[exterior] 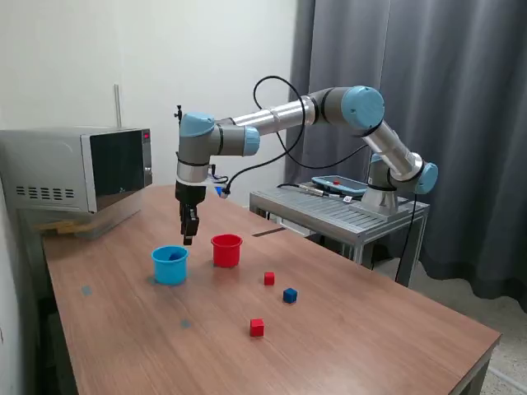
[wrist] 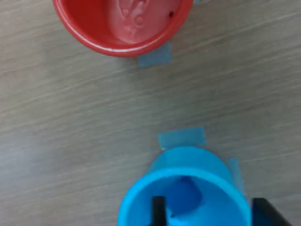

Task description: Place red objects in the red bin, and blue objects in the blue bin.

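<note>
A: Over the blue bin (exterior: 170, 264), on the exterior view's left, our gripper (exterior: 188, 237) hangs with jaws spread, holding nothing; something dark blue lies inside.

B: Then we lift straight up, clear of the rim, before going for the cubes: two red objects (exterior: 257, 327), one blue (exterior: 290, 295), right of the red bin (exterior: 226, 250).

A: A wooden table (exterior: 370, 346), a microwave (exterior: 78, 169) at its far left, grey curtains (exterior: 412, 90) behind.

A light blue cup (exterior: 170, 264) and a red cup (exterior: 226, 250) stand upright side by side on the wooden table, with two red cubes (exterior: 269, 278) (exterior: 257, 327) and one dark blue cube (exterior: 290, 295) scattered apart nearby.
</note>
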{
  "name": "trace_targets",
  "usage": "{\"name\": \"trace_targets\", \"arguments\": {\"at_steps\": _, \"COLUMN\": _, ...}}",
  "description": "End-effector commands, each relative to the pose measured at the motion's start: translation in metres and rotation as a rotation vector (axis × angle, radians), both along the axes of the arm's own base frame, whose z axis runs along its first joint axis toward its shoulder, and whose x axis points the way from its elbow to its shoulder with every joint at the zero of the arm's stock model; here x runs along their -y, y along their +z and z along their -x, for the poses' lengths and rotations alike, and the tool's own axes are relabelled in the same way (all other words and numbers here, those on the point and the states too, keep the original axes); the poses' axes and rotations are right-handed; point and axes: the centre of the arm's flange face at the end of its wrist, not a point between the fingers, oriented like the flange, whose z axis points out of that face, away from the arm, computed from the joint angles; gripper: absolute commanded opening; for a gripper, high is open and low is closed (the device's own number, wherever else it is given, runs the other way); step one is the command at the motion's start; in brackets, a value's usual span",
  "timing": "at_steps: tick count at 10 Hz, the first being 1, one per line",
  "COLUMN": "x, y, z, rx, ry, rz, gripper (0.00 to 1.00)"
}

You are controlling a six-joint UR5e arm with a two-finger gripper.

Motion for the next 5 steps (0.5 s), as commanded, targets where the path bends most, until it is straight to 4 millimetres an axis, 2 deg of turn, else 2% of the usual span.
{"name": "trace_targets", "arguments": {"at_steps": 1, "x": 0.005, "y": 0.012, "z": 0.002, "rx": -0.027, "ry": 0.004, "rz": 0.007, "gripper": 1.00}}
{"name": "trace_targets", "arguments": {"at_steps": 3, "x": 0.008, "y": 0.028, "z": 0.004, "rx": -0.052, "ry": 0.009, "rz": 0.002, "gripper": 1.00}}
{"name": "trace_targets", "arguments": {"at_steps": 5, "x": 0.015, "y": 0.026, "z": 0.003, "rx": -0.043, "ry": 0.016, "rz": 0.002, "gripper": 1.00}}
